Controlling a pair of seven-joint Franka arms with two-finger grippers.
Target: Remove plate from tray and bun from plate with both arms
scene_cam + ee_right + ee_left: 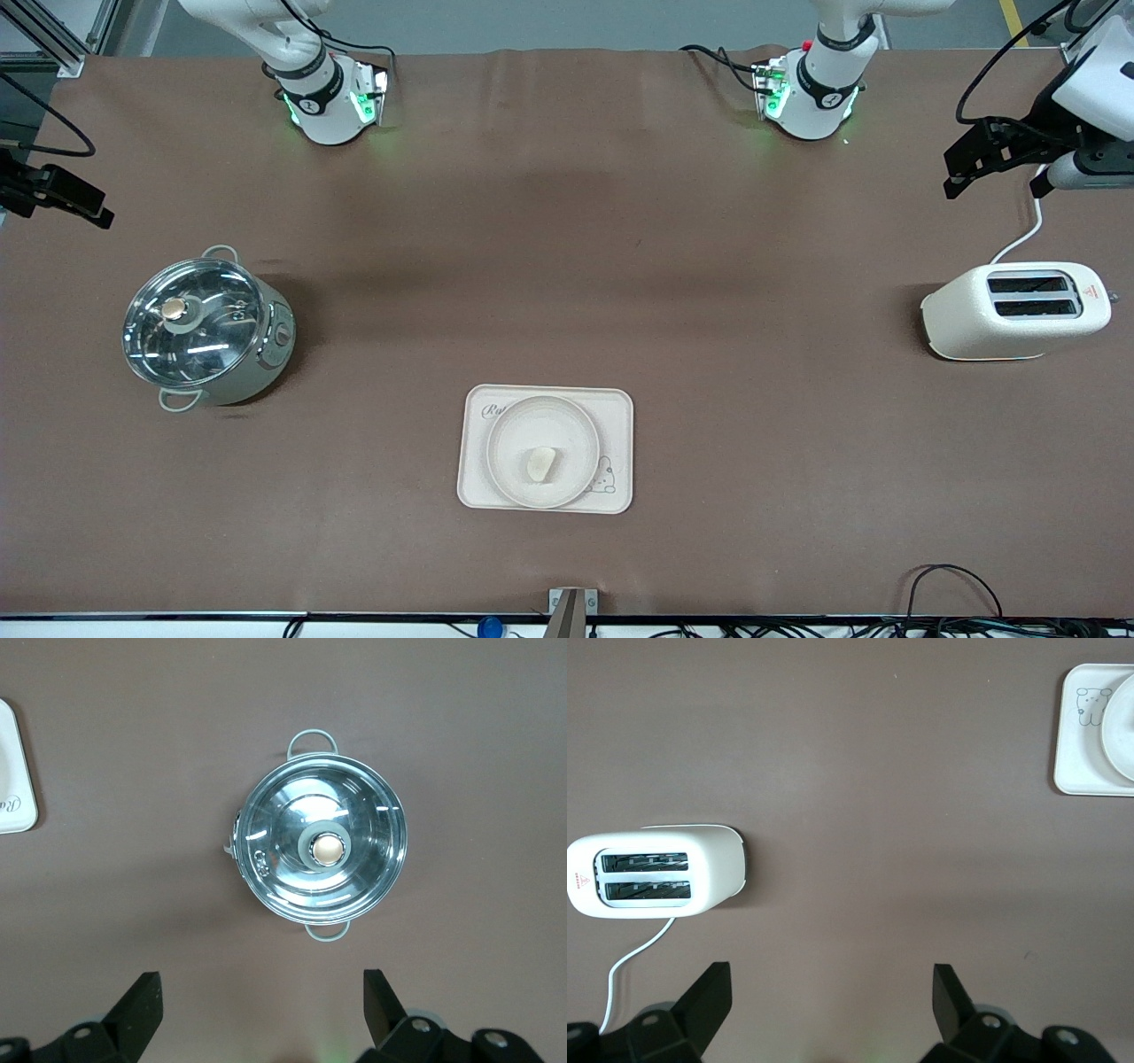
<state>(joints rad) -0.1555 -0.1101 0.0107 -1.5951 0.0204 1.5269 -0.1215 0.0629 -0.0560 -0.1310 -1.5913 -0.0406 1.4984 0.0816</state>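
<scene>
While both arms wait drawn back at the outer edges of the front view, a round cream plate [544, 451] sits on a rectangular cream tray [620, 452] in the lower centre of the frame. A small pale bun [541, 464] lies on the plate, near its middle.

The left tool [955, 180] hangs at the upper right edge of the frame, over the brown worktop [567, 266] near a white toaster [1015, 311]. Its wrist view shows two black fingers [704, 1001] spread wide apart, gripping nothing.

The right tool [99, 215] hangs at the upper left edge of the frame, above the worktop near a steel pot [207, 329] with a glass lid [192, 322]. In its wrist view the fingers [137, 1003] are likewise spread apart and empty, with the pot directly below.
</scene>
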